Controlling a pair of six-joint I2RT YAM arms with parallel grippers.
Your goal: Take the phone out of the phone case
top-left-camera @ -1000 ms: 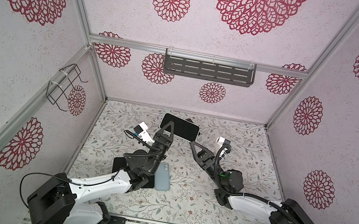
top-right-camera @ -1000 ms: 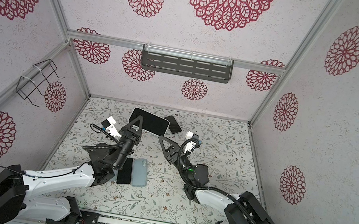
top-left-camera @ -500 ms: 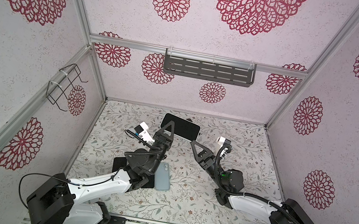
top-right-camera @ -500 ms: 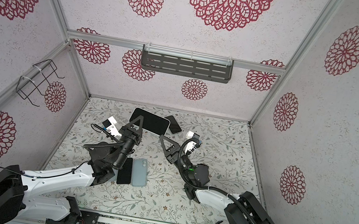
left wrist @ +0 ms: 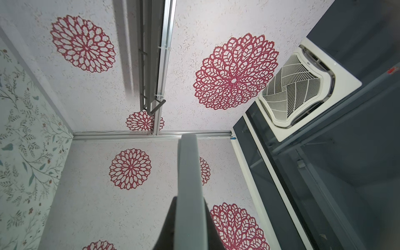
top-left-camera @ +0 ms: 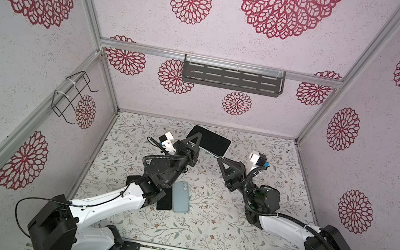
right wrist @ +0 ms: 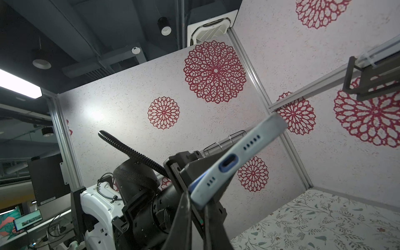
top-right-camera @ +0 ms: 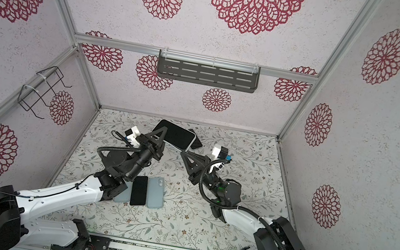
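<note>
The left gripper (top-left-camera: 195,138) holds the phone (top-left-camera: 214,142) raised above the floral table (top-left-camera: 249,241), near its far edge. The dark screen faces up in both top views. The jaws are clamped across the phone's thickness at 1 end. In the left wrist view the grey edge of the phone case (left wrist: 188,184) stands up between the 2 fingers.

The right gripper (top-left-camera: 218,158) meets the phone's free end at its near corner. Its jaws are closed to a narrow gap. In the right wrist view the case's pale blue-grey bottom edge (right wrist: 244,155), with its charging port and speaker holes, ends right at the fingertips (right wrist: 184,216). Whether a lip of the case is caught between them cannot be told. The phone sits inside the case, its blue frame showing at the port cut-out.

On the table below the left arm lie a black phone (top-right-camera: 139,190) and a blue-grey case (top-right-camera: 155,192), side by side and touching. Another dark phone (top-right-camera: 197,142) lies flat at the far edge, partly hidden behind the raised one.
</note>
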